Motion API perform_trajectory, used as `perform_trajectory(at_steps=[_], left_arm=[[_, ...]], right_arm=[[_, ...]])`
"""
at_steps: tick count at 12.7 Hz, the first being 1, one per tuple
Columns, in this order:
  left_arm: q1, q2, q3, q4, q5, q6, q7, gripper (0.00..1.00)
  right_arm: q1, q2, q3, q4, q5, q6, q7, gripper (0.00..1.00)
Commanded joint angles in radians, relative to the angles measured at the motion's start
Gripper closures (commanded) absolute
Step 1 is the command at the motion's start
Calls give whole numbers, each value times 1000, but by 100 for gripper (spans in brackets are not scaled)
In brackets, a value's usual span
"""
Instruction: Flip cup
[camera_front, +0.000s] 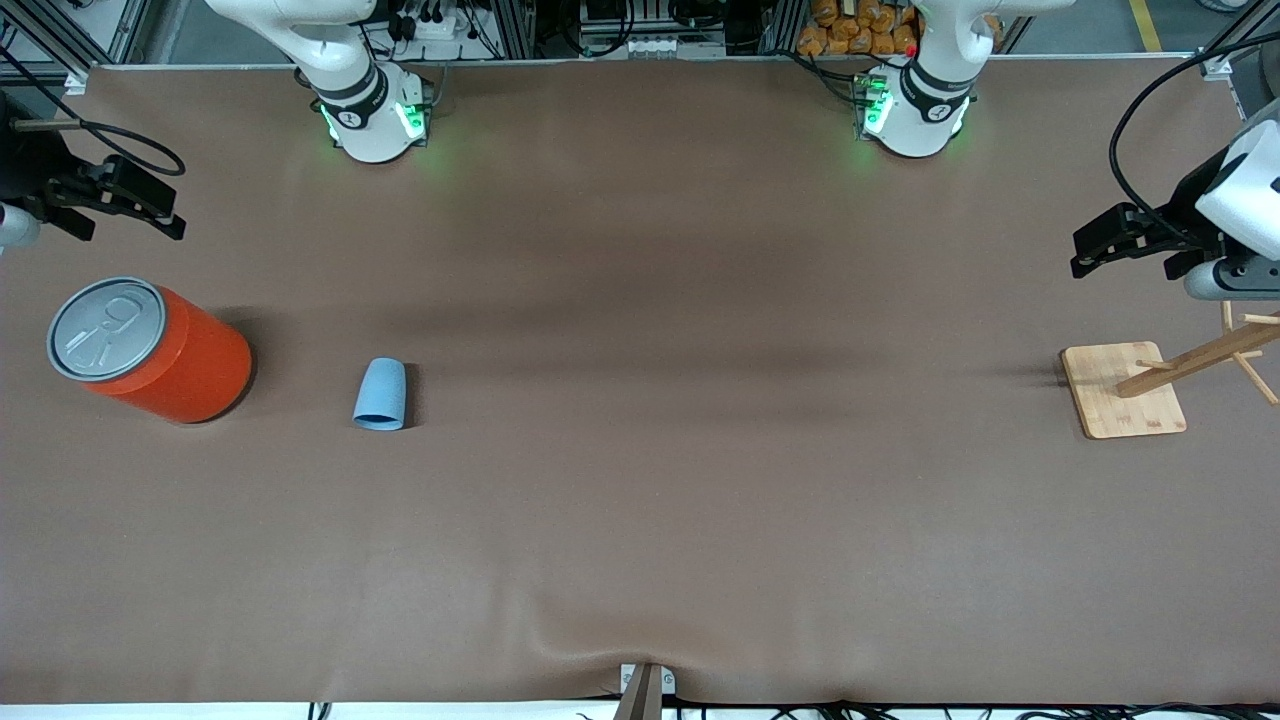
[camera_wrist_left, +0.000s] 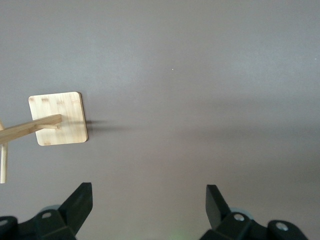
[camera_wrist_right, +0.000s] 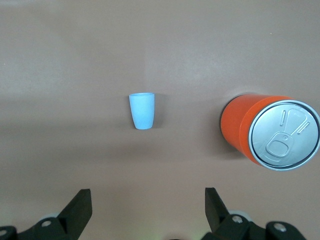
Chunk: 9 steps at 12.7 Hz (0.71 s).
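The small light blue cup (camera_front: 380, 395) appears to lie on its side on the brown table, wide end nearer the front camera, narrow end toward the robots' bases. A little of its inside shows. It also shows in the right wrist view (camera_wrist_right: 142, 111). My right gripper (camera_front: 125, 215) hangs open and empty in the air at the right arm's end of the table, apart from the cup; its fingers (camera_wrist_right: 80, 205) frame bare table. My left gripper (camera_front: 1125, 255) hangs open and empty over the left arm's end; its fingers (camera_wrist_left: 80, 202) hold nothing.
A big orange can (camera_front: 165, 360) with a grey pull-tab lid stands beside the cup, toward the right arm's end, and shows in the right wrist view (camera_wrist_right: 260, 130). A wooden peg stand on a square base (camera_front: 1120, 395) sits below the left gripper, and shows in the left wrist view (camera_wrist_left: 57, 118).
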Motion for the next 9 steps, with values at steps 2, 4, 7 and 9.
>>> perform_trajectory(at_steps=[2,4,7,9], left_arm=[[-3,-12,-3,1,4,-22,-5,0],[-5,-12,-3,2,4,-22,-5,0],[-3,-11,-3,0,4,-24,-5,0],[-5,-12,-3,1,4,-25,-7,0]], right_arm=[[-10,11,6,26,13,-16,-16,0],[-10,11,6,28,13,-16,-16,0],[-9,15,6,26,15,-16,-4,0],[-13,55,6,28,19,-16,-11,0]])
